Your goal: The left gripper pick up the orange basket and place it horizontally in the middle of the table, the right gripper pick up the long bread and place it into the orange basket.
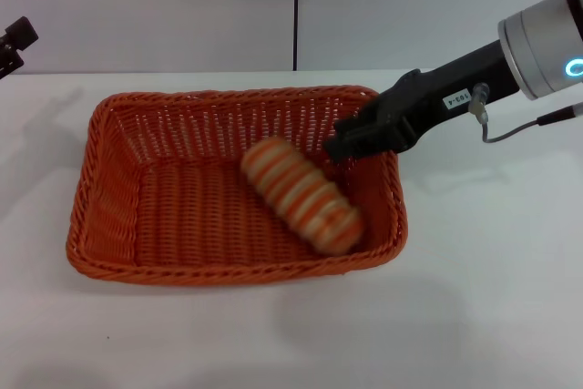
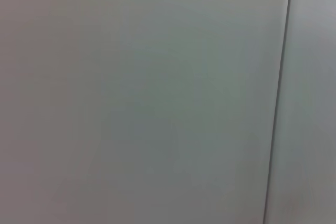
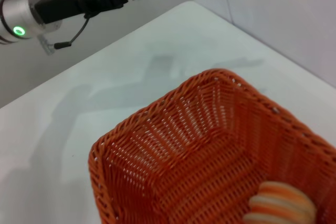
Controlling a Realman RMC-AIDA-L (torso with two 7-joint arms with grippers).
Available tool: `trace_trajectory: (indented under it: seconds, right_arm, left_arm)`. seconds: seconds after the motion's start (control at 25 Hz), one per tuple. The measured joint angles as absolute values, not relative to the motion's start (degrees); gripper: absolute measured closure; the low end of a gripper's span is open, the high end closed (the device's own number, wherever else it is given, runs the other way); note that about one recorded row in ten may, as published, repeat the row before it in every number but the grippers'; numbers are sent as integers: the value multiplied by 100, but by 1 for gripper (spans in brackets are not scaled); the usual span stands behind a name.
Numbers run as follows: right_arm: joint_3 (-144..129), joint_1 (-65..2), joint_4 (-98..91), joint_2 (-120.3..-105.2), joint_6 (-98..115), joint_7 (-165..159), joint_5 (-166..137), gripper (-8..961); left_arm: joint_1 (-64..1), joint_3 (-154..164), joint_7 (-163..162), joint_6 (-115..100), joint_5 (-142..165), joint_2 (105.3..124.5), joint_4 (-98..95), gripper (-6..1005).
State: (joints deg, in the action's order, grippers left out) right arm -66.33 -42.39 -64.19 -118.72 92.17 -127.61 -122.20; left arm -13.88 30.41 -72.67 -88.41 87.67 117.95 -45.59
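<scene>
Lying loose inside the orange basket [image 1: 182,198], the long bread [image 1: 301,195], right tool [image 1: 339,145] alongside, its opening impossible to tell.

One orange basket [image 1: 100,179], one long bread [image 1: 301,194]

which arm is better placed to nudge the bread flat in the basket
Right, probably. The right gripper hangs over the orange basket rim right beside the long bread. The left gripper sits off at the table's far left edge.
</scene>
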Motion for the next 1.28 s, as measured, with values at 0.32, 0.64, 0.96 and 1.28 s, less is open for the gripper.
trace_trajectory:
  seconds: [0.32, 0.64, 0.96, 1.28]
  right_arm:
    - [-6216, -4173, -6567, -11875, 9092, -12600, -12132, 475]
    - [-5403, -2419, -7239, -11895, 8695, -11168, -9980, 266]
    - [-5020, -1267, -4989, -11887, 8955, -7695, -6983, 220]
    - [-4054, -1195, -1947, -11895, 9809, -4704, -5785, 220]
  left_arm:
    - [-1364, 2944, -6786, -8850, 8697, 11793, -4280, 184]
    - [-1268, 2042, -5641, -9127, 8372, 11781, -3318, 184]
    - [-1099, 1343, -4212, -9320, 8336, 11795, -2423, 184]
    - [-887, 535, -2654, -9580, 8334, 11802, -1485, 184]
